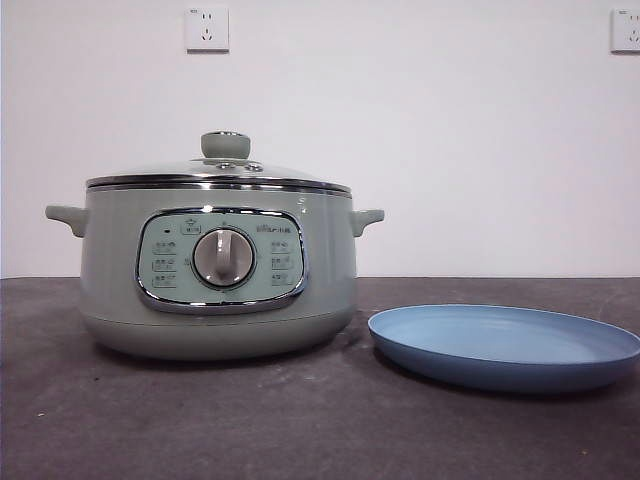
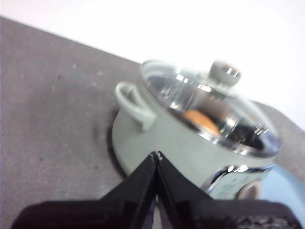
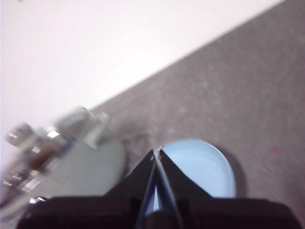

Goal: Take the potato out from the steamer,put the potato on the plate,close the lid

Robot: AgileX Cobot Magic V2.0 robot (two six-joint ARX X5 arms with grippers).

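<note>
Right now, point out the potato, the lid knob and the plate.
potato (image 2: 201, 121): left wrist view, orange skin seen through the glass lid.
lid knob (image 1: 225, 145): front view, green side of the knob.
plate (image 1: 500, 375): front view, near outer rim.

low front camera level with table, wrist cameras above, all sharing steamer (image 1: 218, 270)

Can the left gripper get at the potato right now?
Probably not. The potato sits inside the steamer under the closed glass lid. The left gripper, jaws shut, hangs outside the pot's wall; the lid would have to come off first.
</note>
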